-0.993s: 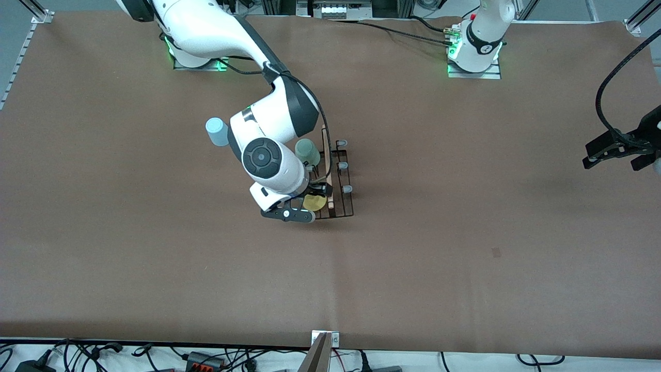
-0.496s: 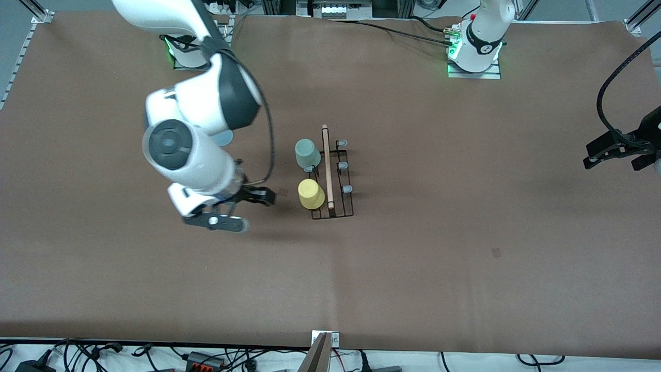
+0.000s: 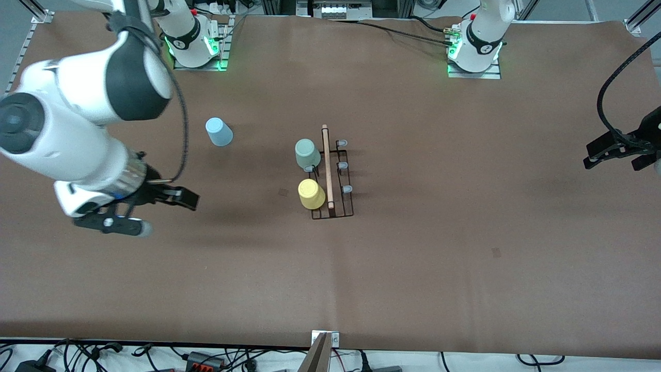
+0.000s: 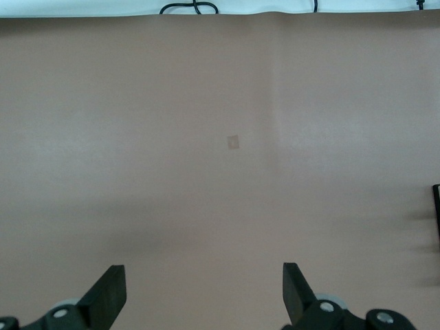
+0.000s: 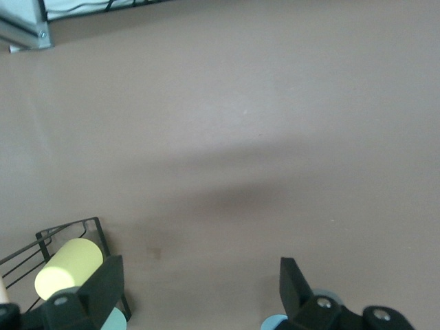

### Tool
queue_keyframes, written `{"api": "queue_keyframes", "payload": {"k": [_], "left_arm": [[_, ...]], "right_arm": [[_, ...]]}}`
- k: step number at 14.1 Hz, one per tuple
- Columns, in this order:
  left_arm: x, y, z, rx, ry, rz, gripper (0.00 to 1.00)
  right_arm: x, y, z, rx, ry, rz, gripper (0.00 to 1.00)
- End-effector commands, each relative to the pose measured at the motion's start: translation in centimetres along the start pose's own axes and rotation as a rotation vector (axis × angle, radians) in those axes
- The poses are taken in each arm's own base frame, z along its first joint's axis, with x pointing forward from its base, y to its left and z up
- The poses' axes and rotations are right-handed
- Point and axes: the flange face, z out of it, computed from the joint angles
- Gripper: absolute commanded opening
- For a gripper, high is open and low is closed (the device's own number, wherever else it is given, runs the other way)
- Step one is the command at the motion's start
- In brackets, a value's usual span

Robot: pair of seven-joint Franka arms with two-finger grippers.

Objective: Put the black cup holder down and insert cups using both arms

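Brown table (image 3: 413,268) bears no readable writing; right gripper (image 3: 155,209) and left gripper (image 3: 614,152) both hover wide open, empty

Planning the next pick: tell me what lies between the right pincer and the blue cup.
Only bare brown table, in the front view. The right pincer hangs open, the blue cup stands alone.
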Motion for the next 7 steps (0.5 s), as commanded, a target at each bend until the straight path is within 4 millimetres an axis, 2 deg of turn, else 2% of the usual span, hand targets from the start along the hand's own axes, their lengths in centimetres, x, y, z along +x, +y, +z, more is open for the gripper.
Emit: {"api": "queue_keyframes", "payload": {"k": [1,4,7], "left_arm": [[-0.3,0.0,-0.2,-0.011,-0.002,0.007,1.0],[-0.2,0.0,-0.1,-0.012,-0.003,0.007,1.0],[-0.2,-0.1,-0.1,-0.011,-0.003,0.005,1.0]], "right_arm": [[-0.4,6.8,-3.2,-0.008,0.009,-0.022,1.0],[-1.1,14.1,-5.4,-0.046,0.029,-0.081,1.0],[-1.5,18.5,-6.3,-0.052,0.024,-0.138,1.0]]}}
